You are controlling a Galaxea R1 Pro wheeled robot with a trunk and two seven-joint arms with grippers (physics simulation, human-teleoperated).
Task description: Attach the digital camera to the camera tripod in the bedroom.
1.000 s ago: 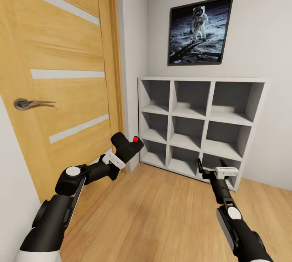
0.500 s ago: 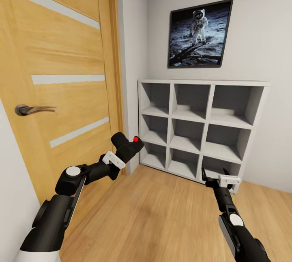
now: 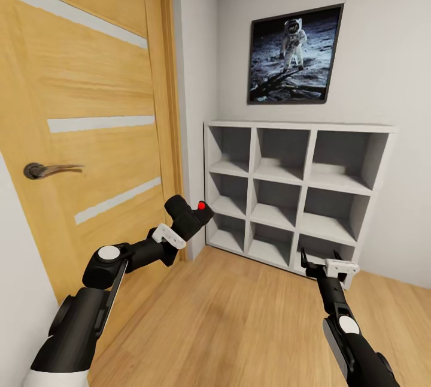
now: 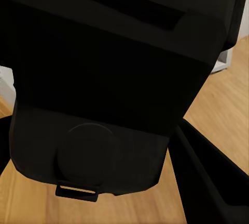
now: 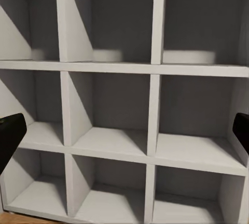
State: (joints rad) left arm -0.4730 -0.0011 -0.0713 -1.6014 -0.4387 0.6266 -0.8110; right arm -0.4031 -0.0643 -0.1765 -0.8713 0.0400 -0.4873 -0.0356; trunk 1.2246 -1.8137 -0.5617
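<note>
From the head view, my left tool [image 3: 193, 219] was clamped on the camera [image 3: 190, 217], held up near the door [image 3: 84, 135]; my right tool [image 3: 320, 260] hung spread and empty before the shelf [image 3: 299, 129]. At my left wrist, the camera [image 4: 109, 78] looked rigid, light, probably slick, best held by its flat sides. No readable writing. At my right wrist, just shelf [image 5: 154, 78].

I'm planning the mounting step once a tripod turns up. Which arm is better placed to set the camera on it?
Probably the left. Its gripper already holds the digital camera, red button up, in front of the wooden door. The right gripper is open, holding nothing, pointed at the white cube shelf.
</note>
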